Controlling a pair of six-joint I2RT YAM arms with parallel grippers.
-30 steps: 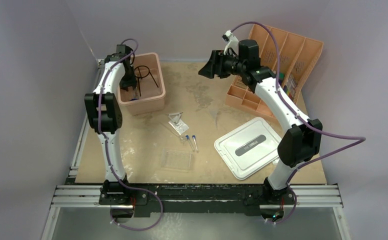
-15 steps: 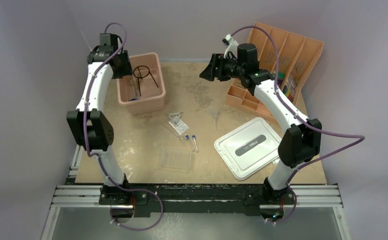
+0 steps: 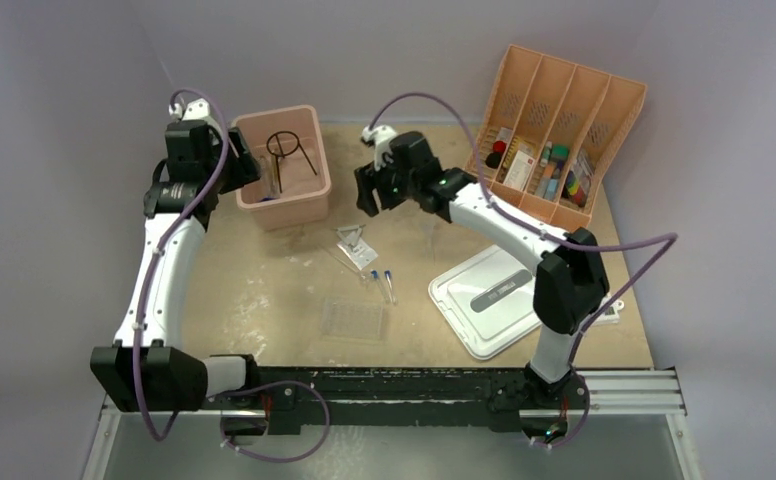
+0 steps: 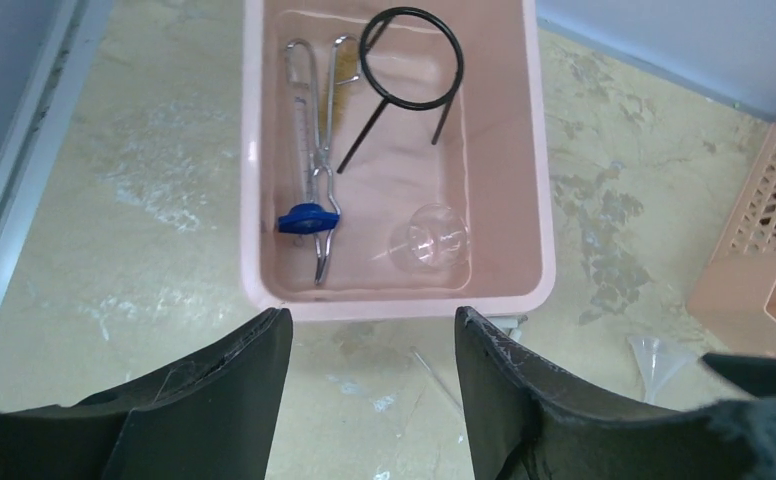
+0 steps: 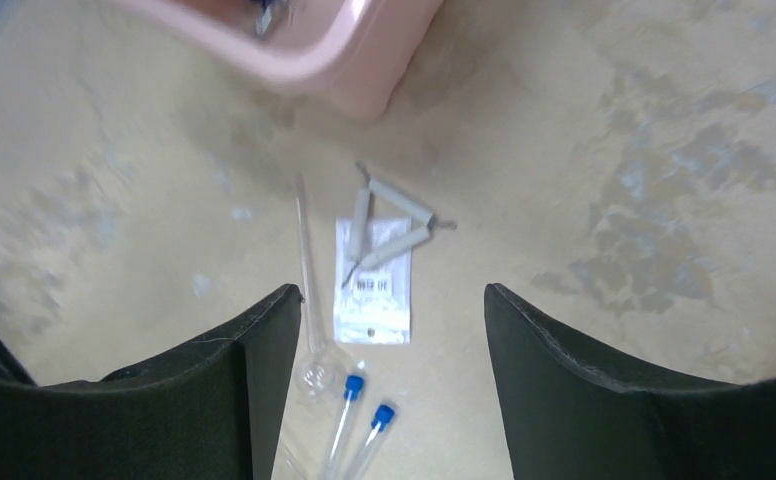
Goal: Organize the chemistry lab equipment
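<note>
Left gripper (image 4: 371, 330): fingers apart, empty, at 9 o'clock of pink bin (image 4: 396, 300).
Pink bin: table's (image 3: 264, 290) 11 o'clock; holds forceps (image 4: 314, 170), wire ring (image 4: 411, 58).
Right gripper (image 5: 392, 300): fingers apart, empty, above wire triangle (image 5: 394, 215).
Blue-capped tubes (image 5: 359, 420): mid-table, 5 o'clock of wire triangle.
Clear tray (image 3: 354, 318): 7 o'clock of the tubes.

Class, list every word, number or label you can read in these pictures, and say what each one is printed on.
Nothing here can be read with certainty.
Small clear bag: one dark printed line, too blurred to read.
White lid: a dark label strip, too small to read.
Packets in the orange organizer: their labels are too small to read.
</note>
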